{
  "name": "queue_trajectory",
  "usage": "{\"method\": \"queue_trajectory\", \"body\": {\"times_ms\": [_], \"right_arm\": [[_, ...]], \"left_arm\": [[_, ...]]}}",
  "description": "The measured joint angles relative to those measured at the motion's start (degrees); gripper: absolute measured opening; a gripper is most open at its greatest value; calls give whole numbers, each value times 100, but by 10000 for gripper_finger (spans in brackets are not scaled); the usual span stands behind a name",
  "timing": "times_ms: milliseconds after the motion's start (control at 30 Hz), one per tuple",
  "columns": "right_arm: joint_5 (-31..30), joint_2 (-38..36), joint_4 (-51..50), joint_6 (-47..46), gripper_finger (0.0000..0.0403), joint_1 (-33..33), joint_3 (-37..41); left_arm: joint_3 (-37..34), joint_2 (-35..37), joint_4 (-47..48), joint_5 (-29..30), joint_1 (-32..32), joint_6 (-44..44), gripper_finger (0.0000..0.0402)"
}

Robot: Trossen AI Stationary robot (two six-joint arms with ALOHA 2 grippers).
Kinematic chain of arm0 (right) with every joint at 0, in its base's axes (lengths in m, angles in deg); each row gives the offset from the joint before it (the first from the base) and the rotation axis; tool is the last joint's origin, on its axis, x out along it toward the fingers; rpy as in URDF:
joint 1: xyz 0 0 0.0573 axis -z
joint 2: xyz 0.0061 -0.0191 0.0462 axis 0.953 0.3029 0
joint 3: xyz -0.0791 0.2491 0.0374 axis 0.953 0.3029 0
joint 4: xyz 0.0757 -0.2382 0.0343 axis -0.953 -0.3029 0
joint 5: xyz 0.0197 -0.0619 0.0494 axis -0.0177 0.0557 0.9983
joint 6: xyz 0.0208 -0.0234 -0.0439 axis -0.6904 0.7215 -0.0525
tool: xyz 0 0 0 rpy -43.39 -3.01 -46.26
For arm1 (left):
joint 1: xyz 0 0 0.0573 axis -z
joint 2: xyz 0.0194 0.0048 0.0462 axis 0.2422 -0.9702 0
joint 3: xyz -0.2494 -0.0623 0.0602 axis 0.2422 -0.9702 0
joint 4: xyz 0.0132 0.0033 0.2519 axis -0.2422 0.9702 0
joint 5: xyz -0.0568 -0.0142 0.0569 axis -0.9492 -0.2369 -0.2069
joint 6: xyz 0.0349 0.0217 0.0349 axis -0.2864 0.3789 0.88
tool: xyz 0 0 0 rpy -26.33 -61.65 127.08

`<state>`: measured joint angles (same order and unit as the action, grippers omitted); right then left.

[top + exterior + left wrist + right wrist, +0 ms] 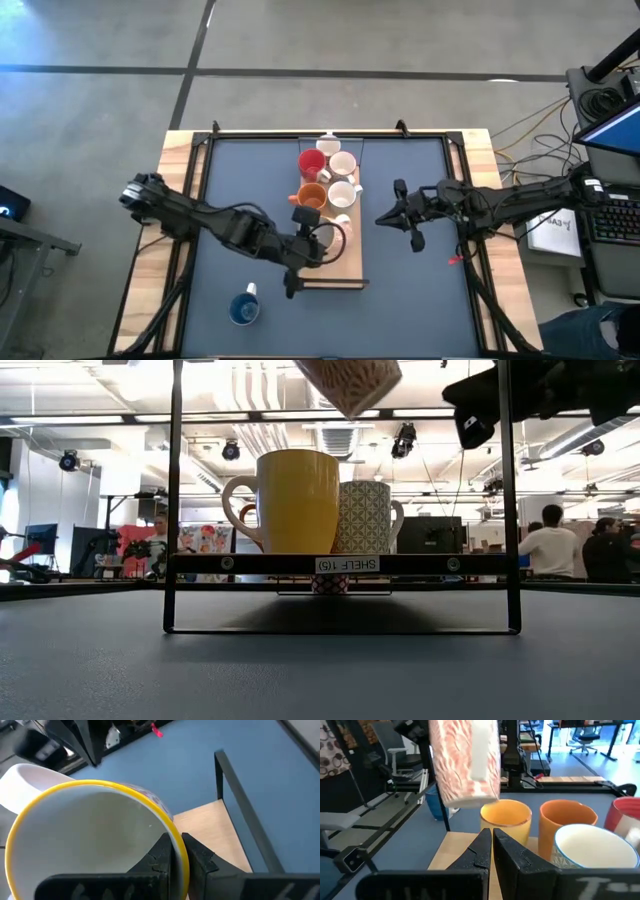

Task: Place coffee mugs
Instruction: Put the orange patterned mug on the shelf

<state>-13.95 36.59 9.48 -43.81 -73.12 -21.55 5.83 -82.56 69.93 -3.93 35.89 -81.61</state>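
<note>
My left gripper [308, 246] hangs over the near end of the wooden shelf [352, 262] and is shut on a mug with a pink-patterned wall and a yellow rim [465, 760], which also shows at the top of the low view [350, 380]. My right gripper [384, 216] hovers shut and empty to the right of the shelf. On the shelf stand red [311, 162], orange [312, 195] and white [343, 165] mugs. In the low view a yellow mug [300, 500] and a patterned one [365, 515] stand at its front. A blue mug [243, 308] stands on the table. My left gripper [175, 842] pinches the mug's wall at the yellow rim [172, 827], with one finger inside the cup and one outside. The fingers come from above. The mug hangs tilted below them, lifted clear above the shelf [350, 380].
The shelf has a black metal frame with uprights [508, 500] and a rail [240, 800] at its near end. The blue mat [420, 290] lies to the shelf's right and left. People and desks show in the room beyond [550, 545].
</note>
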Motion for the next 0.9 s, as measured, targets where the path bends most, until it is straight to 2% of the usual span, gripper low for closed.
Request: {"method": "queue_trajectory", "body": {"times_ms": [233, 367, 633, 900], "right_arm": [[-5, -680, -485, 264, 9, -13, 27], [-4, -1021, -715, 288, 9, -13, 46], [-2, -1318, -1030, 351, 9, -13, 54], [3, -1324, -1128, 348, 9, -13, 57]], "left_arm": [[59, -311, -44, -19, -140, 0, 8], [376, -580, 111, -171, -249, 112, 8], [1714, -1463, 1474, -428, -377, 219, 8], [2897, -2257, 2412, -664, -427, 265, 8]]}}
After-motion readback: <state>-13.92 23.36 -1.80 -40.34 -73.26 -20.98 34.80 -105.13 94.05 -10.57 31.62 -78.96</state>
